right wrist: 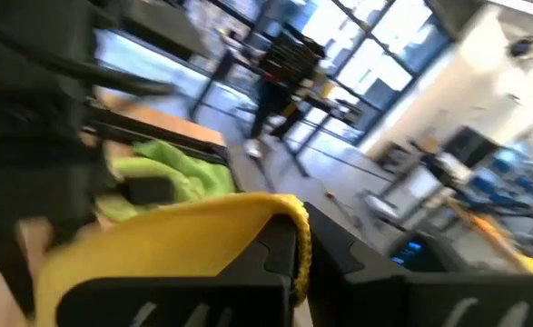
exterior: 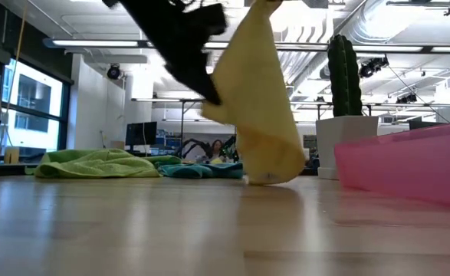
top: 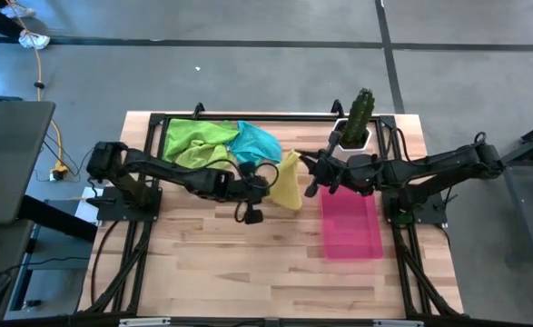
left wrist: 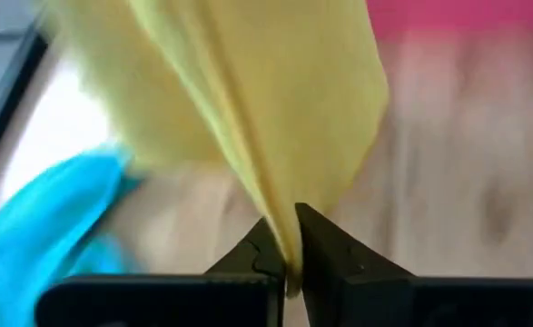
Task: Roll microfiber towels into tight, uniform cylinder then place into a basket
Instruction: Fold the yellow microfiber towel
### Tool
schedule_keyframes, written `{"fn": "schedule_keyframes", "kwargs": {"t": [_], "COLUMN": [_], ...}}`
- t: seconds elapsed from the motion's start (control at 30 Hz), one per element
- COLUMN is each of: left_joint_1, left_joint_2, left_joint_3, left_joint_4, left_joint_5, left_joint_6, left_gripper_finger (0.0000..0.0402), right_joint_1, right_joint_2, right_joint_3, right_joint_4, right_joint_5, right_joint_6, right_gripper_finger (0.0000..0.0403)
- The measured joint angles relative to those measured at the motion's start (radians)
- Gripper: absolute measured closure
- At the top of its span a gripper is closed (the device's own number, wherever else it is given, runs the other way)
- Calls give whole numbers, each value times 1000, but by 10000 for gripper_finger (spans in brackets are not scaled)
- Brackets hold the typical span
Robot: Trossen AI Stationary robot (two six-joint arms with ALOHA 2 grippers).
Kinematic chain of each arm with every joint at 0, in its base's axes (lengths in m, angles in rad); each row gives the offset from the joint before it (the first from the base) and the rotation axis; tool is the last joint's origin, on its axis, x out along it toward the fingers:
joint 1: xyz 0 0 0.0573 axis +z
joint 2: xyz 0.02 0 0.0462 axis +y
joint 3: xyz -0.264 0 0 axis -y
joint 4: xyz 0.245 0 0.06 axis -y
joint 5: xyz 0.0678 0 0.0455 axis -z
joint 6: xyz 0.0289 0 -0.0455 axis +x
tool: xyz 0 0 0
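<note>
Mid-frame in the high view: yellow towel (top: 289,184) hanging from right gripper (right wrist: 295,250), with left gripper closing on it, presumably for spreading flat before rolling.

the table (top: 221,263) is a light wooden top with a black frame running round its edges. at its far side lies a heap of cloths: lime green towels (top: 193,141) bunched together, with a teal towel (top: 259,143) touching them on the right. a pink basket (top: 352,227) sits flat on the right part of the wood. behind it, at the far right corner, stands a white pot with a green cactus (top: 360,113). the yellow towel (exterior: 259,107) hangs between heap and basket, its lowest fold just meeting the boards.
</note>
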State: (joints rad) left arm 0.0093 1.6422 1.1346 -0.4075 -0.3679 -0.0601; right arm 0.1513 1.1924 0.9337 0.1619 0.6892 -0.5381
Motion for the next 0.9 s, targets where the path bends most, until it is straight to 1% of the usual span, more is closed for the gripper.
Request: {"fn": "schedule_keyframes", "kwargs": {"t": [0.1, 0.23, 0.33, 0.4, 0.47, 0.5, 0.53, 0.6, 0.63, 0.67, 0.7, 0.77, 0.8, 0.83, 0.87, 0.9], "left_joint_1": [0, 0, -6, -6, -6, -6, -6, -6, -5, -5, -6, -13, -16, -19, -20, -22], "left_joint_2": [-44, -108, -147, -180, -207, -221, -230, -248, -255, -262, -267, -276, -276, -276, -275, -275], "left_joint_3": [66, 170, 237, 266, 285, 287, 292, 294, 294, 294, 294, 294, 294, 294, 293, 293], "left_joint_4": [-162, -365, -444, -491, -475, -487, -487, -482, -483, -484, -485, -493, -491, -489, -489, -488], "left_joint_5": [-84, -260, -407, -463, -477, -479, -487, -534, -558, -562, -538, -399, -344, -317, -333, -399], "left_joint_6": [25, 66, 109, 138, 169, 185, 200, 215, 207, 193, 183, 189, 210, 235, 263, 283], "left_gripper_finger": [395, 399, 397, 399, 400, 400, 400, 400, 401, 401, 401, 401, 401, 401, 401, 401], "right_joint_1": [0, 0, -7, -14, -23, -28, -35, -52, -61, -70, -76, -85, -88, -91, -97, -104], "right_joint_2": [-9, -9, -1, 0, 0, 0, 0, 0, -1, -2, -2, -4, -4, -4, -4, -4], "right_joint_3": [0, 0, 0, 0, 0, 0, 0, 0, 0, 0, 0, 0, 0, 0, 0, 0], "right_joint_4": [20, 22, 14, 3, 14, 26, 42, 75, 82, 80, 73, 56, 57, 67, 89, 116], "right_joint_5": [50, 51, -6, -68, -84, -70, -37, 42, 50, 14, -76, -325, -414, -448, -422, -331], "right_joint_6": [-42, -33, 40, 73, 87, 86, 85, 94, 133, 188, 243, 296, 294, 272, 242, 219], "right_gripper_finger": [403, 403, 403, 403, 403, 403, 403, 403, 403, 403, 403, 403, 403, 403, 403, 403]}}
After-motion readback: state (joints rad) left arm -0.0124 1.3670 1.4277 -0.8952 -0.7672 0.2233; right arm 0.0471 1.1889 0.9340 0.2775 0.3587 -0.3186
